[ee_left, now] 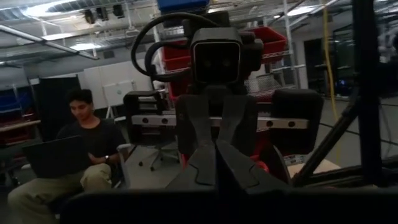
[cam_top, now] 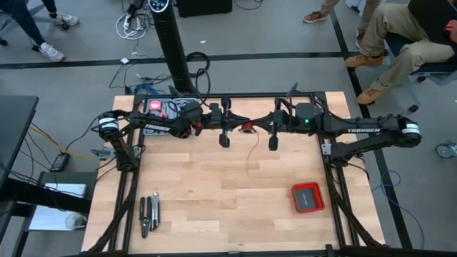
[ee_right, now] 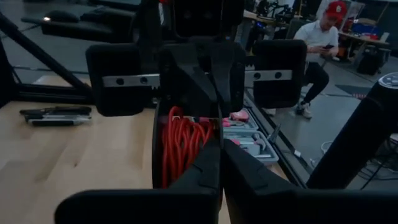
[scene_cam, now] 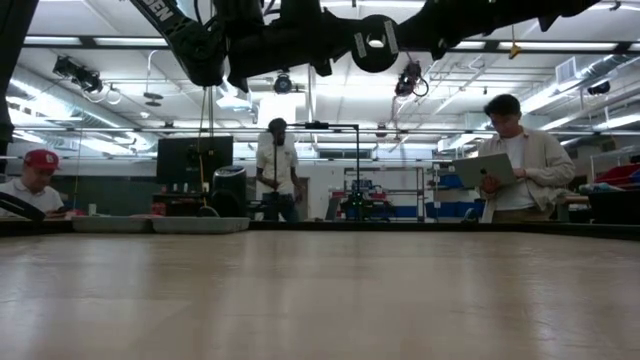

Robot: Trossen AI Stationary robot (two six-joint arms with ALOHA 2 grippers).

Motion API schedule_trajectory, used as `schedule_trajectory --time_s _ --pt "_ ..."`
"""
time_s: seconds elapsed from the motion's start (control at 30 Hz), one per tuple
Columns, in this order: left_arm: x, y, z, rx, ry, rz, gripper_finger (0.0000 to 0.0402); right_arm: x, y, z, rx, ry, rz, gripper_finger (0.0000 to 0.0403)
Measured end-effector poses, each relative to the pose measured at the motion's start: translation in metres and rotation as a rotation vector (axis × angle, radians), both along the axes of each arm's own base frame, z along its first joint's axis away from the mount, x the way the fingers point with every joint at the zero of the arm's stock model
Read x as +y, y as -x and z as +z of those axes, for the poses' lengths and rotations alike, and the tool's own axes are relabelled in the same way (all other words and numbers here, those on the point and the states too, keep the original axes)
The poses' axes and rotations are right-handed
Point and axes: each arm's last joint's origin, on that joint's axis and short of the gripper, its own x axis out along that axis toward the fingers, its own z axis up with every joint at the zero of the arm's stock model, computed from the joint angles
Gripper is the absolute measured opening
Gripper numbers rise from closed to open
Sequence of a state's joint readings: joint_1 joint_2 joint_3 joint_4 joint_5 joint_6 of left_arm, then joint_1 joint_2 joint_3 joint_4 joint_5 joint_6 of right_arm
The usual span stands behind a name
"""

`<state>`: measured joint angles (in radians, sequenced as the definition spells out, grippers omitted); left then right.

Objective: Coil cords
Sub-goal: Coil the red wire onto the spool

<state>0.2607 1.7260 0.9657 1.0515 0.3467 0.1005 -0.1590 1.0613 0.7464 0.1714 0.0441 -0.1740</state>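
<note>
Over the far middle of the table my two grippers meet tip to tip. Between them is a small black spool (ee_right: 156, 146) wound with the red cord (ee_right: 181, 146), which the high view shows as a red spot (cam_top: 246, 128). A loose thin strand (cam_top: 249, 153) runs from there toward the near edge. My left gripper (ee_right: 217, 102) reaches in from the table's left and is shut at the spool. My right gripper (ee_right: 219, 163) reaches in from the right, shut just beside the coil. My left gripper does not have the spool between its two fingers, which reach in nearly level from the table's left. The spool hangs clear above the table with its coil edge-on to the right wrist camera. My right gripper comes level from the table's right and its fingertips (ee_right: 211, 155) close beside the coil, where a short red strand (ee_right: 206, 119) leads to them. The fingers themselves hide the pinch, so I cannot tell how much cord lies between them.
A flat red box (cam_top: 308, 198) lies near the right front. Dark hand tools (cam_top: 149, 214) lie at the left front, and an open tool case (cam_top: 161, 108) stands at the far left. Bare wood lies between them. People sit and stand beyond the table.
</note>
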Motion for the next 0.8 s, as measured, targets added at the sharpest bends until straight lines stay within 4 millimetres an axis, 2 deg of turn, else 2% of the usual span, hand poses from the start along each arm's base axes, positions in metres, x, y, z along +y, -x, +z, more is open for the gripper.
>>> schedule_trajectory --time_s 0.17,0.37,0.53,0.8 --pt "0.001 0.002 0.002 0.001 0.042 0.062 0.0017 -0.001 0.002 0.001 -0.003 -0.014 -0.015 0.0003" --pt "0.003 0.012 0.022 -0.065 0.054 0.085 0.0087 0.0 0.008 0.003 0.012 -0.024 -0.022 0.0002" --pt "-0.005 0.019 0.028 0.066 0.038 0.077 0.013 0.001 0.018 0.009 0.003 -0.022 -0.023 0.0001" --pt "-0.032 0.018 0.018 0.256 0.084 0.009 0.0136 0.002 0.038 0.028 -0.105 0.027 -0.079 0.0001"
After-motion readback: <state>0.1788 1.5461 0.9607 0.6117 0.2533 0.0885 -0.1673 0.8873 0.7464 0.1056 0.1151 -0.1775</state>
